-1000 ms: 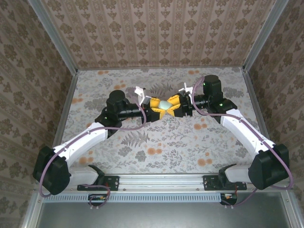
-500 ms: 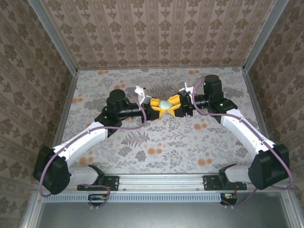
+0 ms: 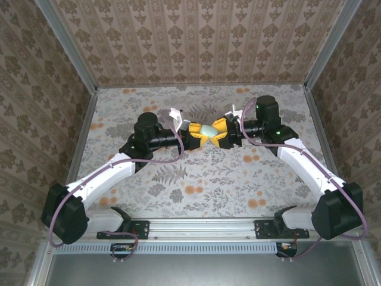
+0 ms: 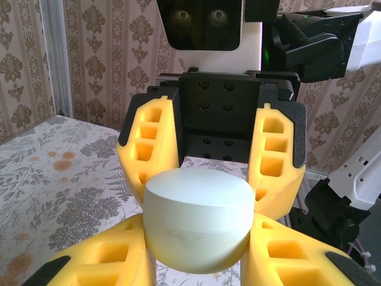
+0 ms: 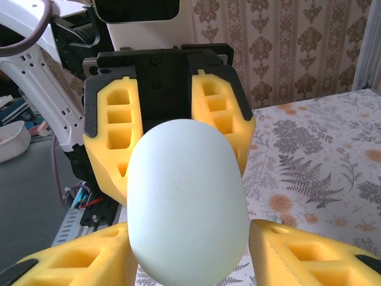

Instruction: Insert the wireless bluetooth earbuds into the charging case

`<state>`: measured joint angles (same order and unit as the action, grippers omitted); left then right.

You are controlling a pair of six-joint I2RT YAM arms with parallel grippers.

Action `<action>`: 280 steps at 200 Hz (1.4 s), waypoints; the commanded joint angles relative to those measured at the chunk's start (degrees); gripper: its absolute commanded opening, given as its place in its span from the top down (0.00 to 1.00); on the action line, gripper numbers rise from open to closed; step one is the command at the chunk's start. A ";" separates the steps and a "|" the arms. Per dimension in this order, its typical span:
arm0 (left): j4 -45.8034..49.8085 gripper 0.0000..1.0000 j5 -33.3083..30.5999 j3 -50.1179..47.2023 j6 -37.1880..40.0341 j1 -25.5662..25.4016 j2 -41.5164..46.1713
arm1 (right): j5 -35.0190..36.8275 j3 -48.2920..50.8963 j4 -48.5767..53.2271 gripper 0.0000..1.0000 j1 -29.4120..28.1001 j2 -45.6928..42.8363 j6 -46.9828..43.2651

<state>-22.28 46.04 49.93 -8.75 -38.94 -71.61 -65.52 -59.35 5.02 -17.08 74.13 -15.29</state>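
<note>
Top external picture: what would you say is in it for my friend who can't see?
Two robot arms meet over the middle of a flowery table, the left gripper and right gripper both closed on one small pale case between them. Patterned walls stand around the table.

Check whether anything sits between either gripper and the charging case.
Nothing visible does. The left gripper and right gripper both have their yellow fingers on the pale charging case, held above the table.
</note>
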 commanded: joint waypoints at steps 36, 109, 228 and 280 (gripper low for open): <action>0.17 0.69 0.80 1.17 1.52 -0.25 1.57 | -0.03 0.39 0.09 0.56 0.86 -1.45 -1.01; 0.84 0.57 2.91 2.09 1.80 -0.51 0.45 | -1.72 0.29 -1.76 0.71 0.78 -0.70 0.36; 1.19 0.53 3.10 3.15 1.64 -1.02 -0.63 | -2.42 -0.15 -2.03 0.71 0.82 -0.22 0.60; 1.68 0.52 3.03 3.55 1.71 -1.16 -1.05 | -2.40 0.03 -2.21 0.71 0.80 -0.30 0.58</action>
<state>-21.23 46.59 51.11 -7.88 -39.31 -72.29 -66.52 -59.29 4.56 -16.64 73.60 -15.00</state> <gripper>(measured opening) 0.483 0.334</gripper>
